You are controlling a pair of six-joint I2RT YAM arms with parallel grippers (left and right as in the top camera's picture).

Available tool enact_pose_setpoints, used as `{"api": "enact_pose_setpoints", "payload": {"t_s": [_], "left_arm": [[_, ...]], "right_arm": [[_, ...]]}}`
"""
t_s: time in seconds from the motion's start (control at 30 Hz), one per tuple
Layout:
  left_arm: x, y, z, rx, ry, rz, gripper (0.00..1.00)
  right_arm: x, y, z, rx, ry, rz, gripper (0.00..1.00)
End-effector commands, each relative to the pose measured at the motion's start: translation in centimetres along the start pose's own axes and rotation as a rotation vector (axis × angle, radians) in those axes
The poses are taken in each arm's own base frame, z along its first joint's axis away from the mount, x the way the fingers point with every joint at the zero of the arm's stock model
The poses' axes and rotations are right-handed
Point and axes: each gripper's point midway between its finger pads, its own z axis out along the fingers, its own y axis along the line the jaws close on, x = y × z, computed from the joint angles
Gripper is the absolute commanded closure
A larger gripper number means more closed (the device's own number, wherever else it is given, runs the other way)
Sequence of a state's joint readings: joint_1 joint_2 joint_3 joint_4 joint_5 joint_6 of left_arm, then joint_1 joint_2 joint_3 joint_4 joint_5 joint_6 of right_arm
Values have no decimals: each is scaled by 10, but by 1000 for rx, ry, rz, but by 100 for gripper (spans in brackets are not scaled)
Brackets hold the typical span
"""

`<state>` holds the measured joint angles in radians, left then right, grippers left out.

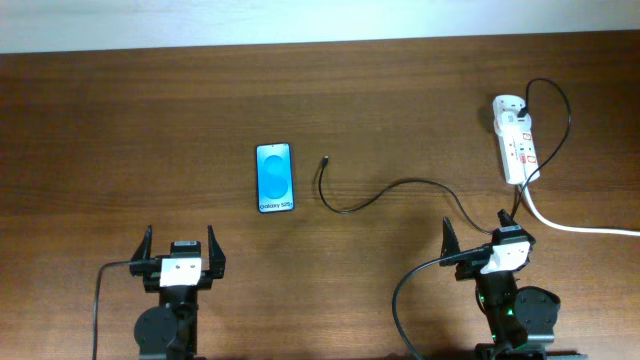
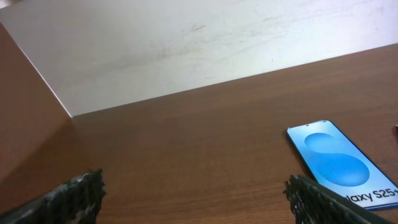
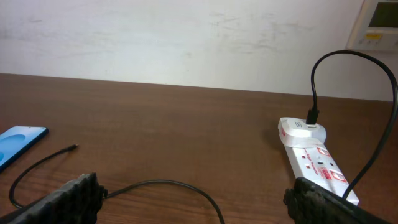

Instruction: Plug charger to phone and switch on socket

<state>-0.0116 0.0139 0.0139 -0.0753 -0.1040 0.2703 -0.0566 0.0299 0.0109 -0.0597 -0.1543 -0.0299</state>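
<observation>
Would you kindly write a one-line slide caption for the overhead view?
Left gripper and right gripper sit open; the charger lies loose beside the lit phone, its cable running to the socket.

matt wood table (image 1: pixel 400 90), glossy phone (image 1: pixel 274 177).

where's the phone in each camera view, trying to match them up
Overhead: the phone lies left of centre, screen up.
Left wrist: the phone sits lower right, running towards the right edge.
Right wrist: the phone is at the far left edge, and only a blue corner shows.
Shared landmark: the charger plug tip, just right of the phone in the overhead view and again in the right wrist view.
</observation>
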Motion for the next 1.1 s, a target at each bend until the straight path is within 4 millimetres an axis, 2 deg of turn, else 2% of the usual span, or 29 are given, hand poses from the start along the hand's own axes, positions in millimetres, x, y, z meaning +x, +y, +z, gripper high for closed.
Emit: {"api": "enact_pose_setpoints", "payload": {"t_s": [0.0, 0.23, 0.33, 0.4, 0.5, 0.67, 0.77, 0.83, 0.9, 0.93, 1.07], "left_arm": [[1, -1, 0, 4, -2, 15, 1], [1, -1, 0, 5, -3, 15, 1], [-9, -9, -1, 57, -47, 9, 1], [-25, -14, -2, 93, -116, 2, 1], [-53, -9, -7, 94, -188, -54, 1], [-123, 1, -6, 136, -252, -49, 1], [-166, -1, 14, 206, -244, -43, 1], [-185, -4, 30, 248, -227, -40, 1], [-195, -10, 58, 290, -176, -42, 1], [-196, -16, 79, 316, -128, -45, 1], [-201, -60, 143, 460, 46, -45, 1]], "right_arm": [[5, -2, 1, 11, 15, 6, 2], [5, -2, 1, 11, 15, 6, 2], [5, -2, 1, 11, 15, 6, 2], [5, -2, 1, 11, 15, 6, 2], [5, -2, 1, 11, 15, 6, 2], [5, -2, 1, 11, 15, 6, 1], [5, -2, 1, 11, 15, 6, 2], [5, -2, 1, 11, 15, 6, 2], [5, -2, 1, 11, 15, 6, 2], [5, -2, 1, 11, 15, 6, 2], [5, -2, 1, 11, 15, 6, 2]]}}
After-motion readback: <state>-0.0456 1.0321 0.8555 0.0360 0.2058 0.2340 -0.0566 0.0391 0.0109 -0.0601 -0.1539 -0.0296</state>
